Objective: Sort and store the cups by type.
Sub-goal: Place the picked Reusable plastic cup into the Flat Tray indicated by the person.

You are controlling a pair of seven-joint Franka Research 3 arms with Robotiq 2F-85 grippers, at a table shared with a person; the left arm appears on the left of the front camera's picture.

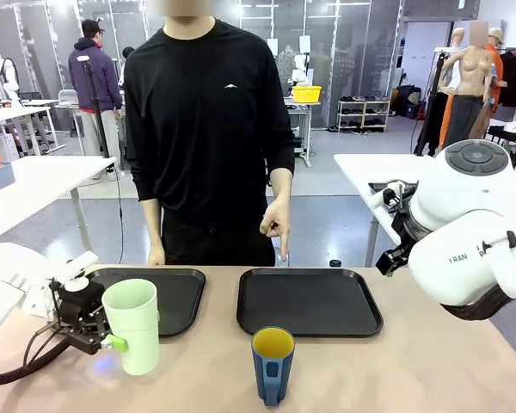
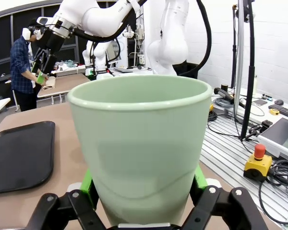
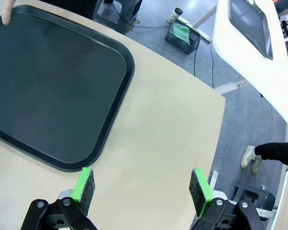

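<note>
mug: dark blue handled mug (image 1: 272, 366), yellow inside, stands upright on bare table nearest the camera, handle forward, nothing touching it.
tumbler: tall pale mint-green plastic tumbler (image 1: 133, 325), upright, just in front of the left tray, not in it.
left gripper: left gripper (image 2: 143, 184) clasps the tumbler low down, green pads (image 2: 88, 184) against both sides.
right gripper: right gripper (image 3: 142, 189) spread wide, grasping nothing, hovering over bare table beside the right tray's corner.
trays: left black plastic tray (image 1: 185, 297) and right black plastic tray (image 1: 310, 301) lie side by side, nothing in either.
person's hand: person's hand (image 1: 277, 225) points one finger down at the right tray's far rim.
progress: early, by my judgement; neither cup is stored, the tumbler is in hand, the mug is left.
</note>
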